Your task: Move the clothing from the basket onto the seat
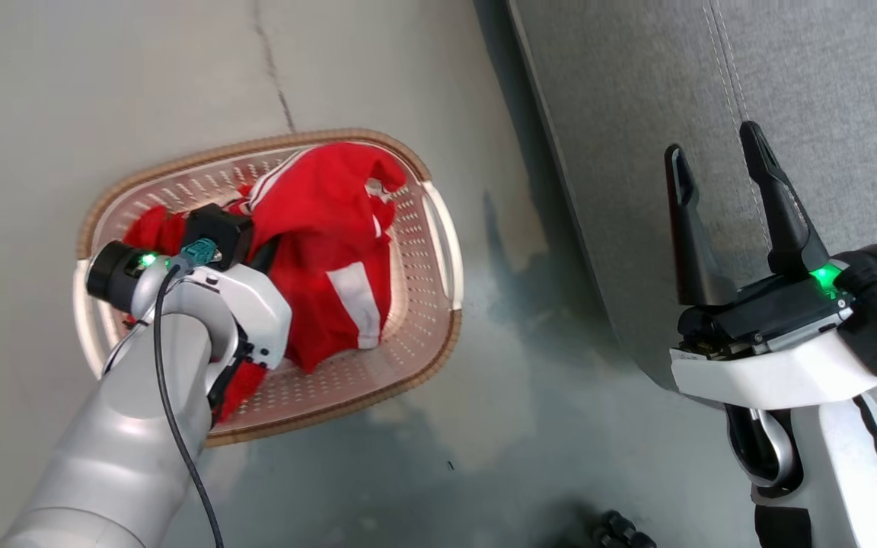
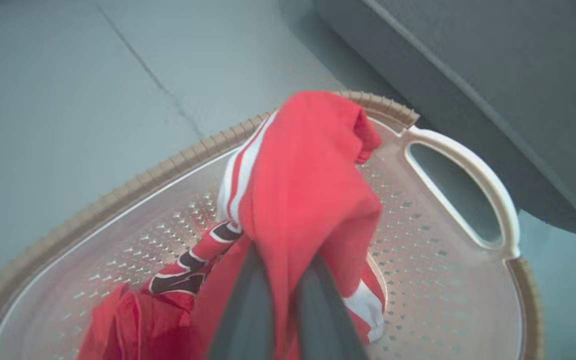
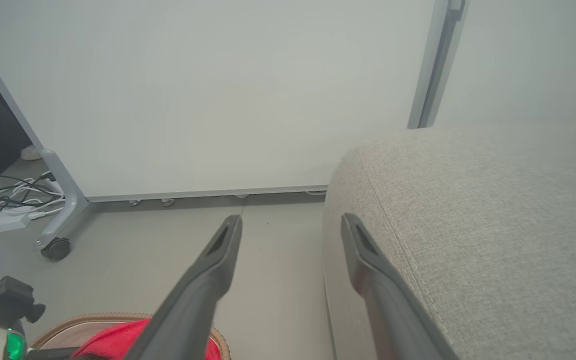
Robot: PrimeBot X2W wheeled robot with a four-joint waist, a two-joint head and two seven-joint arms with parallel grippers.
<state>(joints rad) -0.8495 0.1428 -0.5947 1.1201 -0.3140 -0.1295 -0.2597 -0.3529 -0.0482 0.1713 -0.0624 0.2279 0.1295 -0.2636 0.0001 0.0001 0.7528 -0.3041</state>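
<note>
Pale grey floor [image 1: 103, 91] with a thin crack [image 1: 275, 76] spreads under the basket [image 1: 180, 164] in the head view, and the grey seat [image 1: 636, 76] rises just to the basket's right, apart from it. Red clothing [image 1: 332, 228] with white stripes lies heaped inside the basket, one fold raised toward the far rim. From the basket's near side the left gripper [image 1: 265, 256] reaches down into the heap, its fingers mostly hidden under the wrist and the cloth. Well to the right of the basket, the right gripper [image 1: 712, 148] hangs over the seat's edge with its two dark fingers spread apart and nothing between them. Seen from the left wrist, that gripper's fingers [image 2: 248, 305] are pressed together on a fold of the clothing, which drapes over and between them; beneath lie striped fabric and a piece with dark lettering, all within the basket's brown rim and perforated walls, its white handle on the seat's side. Across the right wrist view stretches a white wall panel [image 3: 218, 90], with a castor [image 3: 55, 248] and loose cables [image 3: 3, 197] beyond the basket; the open fingers frame the seat's rounded corner, and the basket's rim with red cloth peeks in beside the seat.
</note>
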